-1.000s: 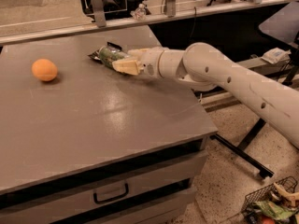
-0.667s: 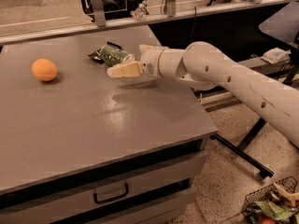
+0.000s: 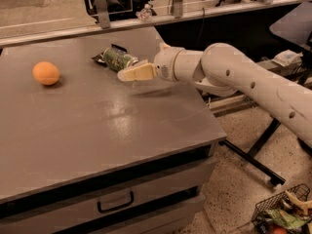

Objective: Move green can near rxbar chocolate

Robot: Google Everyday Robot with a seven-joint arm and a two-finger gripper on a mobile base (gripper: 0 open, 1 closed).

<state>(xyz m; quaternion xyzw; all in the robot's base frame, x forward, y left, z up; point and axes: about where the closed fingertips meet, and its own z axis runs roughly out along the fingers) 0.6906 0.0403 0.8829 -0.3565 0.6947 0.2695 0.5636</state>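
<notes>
Since the earlier frame the gripper (image 3: 123,75) has drawn back off the green can (image 3: 119,60) and now hangs just beside it, on the side toward the near edge of the desk (image 3: 122,140). The can has barely shifted.

The can lies on its side near the far edge, toward the far right corner. It is shiny green with pale mottling. It rests against the rxbar chocolate (image 3: 101,59), whose black wrapper shows at its left end and behind it.

Judging by that, the placing looks done, and only pulling the arm clear seems left.

The gripper is spread wide open, and nothing appears held in it.

An orange (image 3: 46,73) sits well apart, near the left edge.
</notes>
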